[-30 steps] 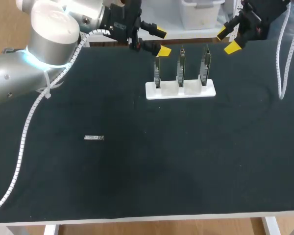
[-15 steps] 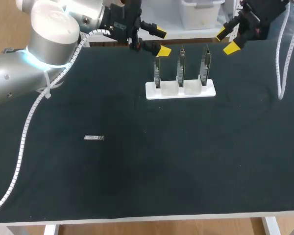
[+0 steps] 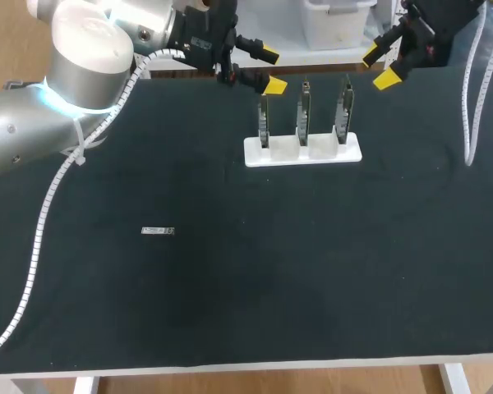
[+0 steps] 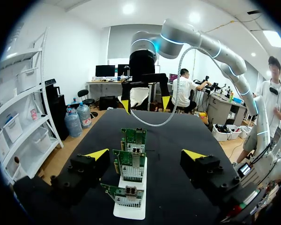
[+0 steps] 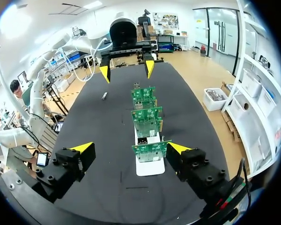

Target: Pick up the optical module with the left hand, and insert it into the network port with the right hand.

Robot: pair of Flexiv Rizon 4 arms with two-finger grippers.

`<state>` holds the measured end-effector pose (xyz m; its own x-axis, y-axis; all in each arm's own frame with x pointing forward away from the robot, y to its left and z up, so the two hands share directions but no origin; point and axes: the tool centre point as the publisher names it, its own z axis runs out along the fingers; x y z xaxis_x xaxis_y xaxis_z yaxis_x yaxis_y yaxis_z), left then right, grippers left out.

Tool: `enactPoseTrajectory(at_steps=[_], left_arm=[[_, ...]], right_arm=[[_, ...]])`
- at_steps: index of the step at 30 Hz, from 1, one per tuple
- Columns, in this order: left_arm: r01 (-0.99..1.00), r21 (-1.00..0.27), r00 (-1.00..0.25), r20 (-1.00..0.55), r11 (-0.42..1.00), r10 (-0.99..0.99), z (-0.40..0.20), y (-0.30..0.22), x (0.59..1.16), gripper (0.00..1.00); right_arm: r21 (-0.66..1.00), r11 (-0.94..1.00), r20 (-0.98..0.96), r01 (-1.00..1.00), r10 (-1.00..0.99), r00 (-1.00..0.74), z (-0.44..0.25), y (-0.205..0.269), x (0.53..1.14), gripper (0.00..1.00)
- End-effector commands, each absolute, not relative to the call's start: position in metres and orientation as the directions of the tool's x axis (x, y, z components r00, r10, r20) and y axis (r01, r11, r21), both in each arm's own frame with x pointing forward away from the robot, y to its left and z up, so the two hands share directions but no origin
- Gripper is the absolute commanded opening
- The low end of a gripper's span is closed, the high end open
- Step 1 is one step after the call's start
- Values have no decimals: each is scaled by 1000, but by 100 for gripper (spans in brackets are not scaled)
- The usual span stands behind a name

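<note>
At twelve o'clock on the black table (image 3: 312, 271), my left gripper (image 3: 271, 70) and right gripper (image 3: 379, 67) hang either side of the white holder (image 3: 353, 152) of three upright green network cards (image 3: 302, 115). Both are spread wide and empty, likely a ready stance that keeps the cards unobstructed. The small silver rectangular optical module (image 3: 157, 231) lies flat toward eight o'clock, well apart from the holder, with its long axis nine-to-three; I cannot tell its leading end.

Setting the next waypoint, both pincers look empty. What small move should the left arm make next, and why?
Likely swing the left pincer away from the white card stand toward the optical module, lying flat on the table, untouched, well off from both arms. Both it and the right pincer are open and empty; pickup comes first.
</note>
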<state>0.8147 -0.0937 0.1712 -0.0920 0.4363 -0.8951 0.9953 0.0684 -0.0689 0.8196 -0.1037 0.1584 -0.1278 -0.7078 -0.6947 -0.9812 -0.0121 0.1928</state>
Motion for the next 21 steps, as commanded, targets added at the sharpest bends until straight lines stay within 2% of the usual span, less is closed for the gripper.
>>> enactPoseTrajectory(at_steps=[1, 21], left_arm=[[995, -72, -94, -893, 68, 441, 172, -94, 816, 100], [995, -72, -94, -893, 68, 441, 172, -94, 816, 100]], right_arm=[[593, -457, -695, -664, -707, -133, 159, -106, 827, 100], [576, -397, -689, -714, -706, -163, 156, -110, 831, 100]])
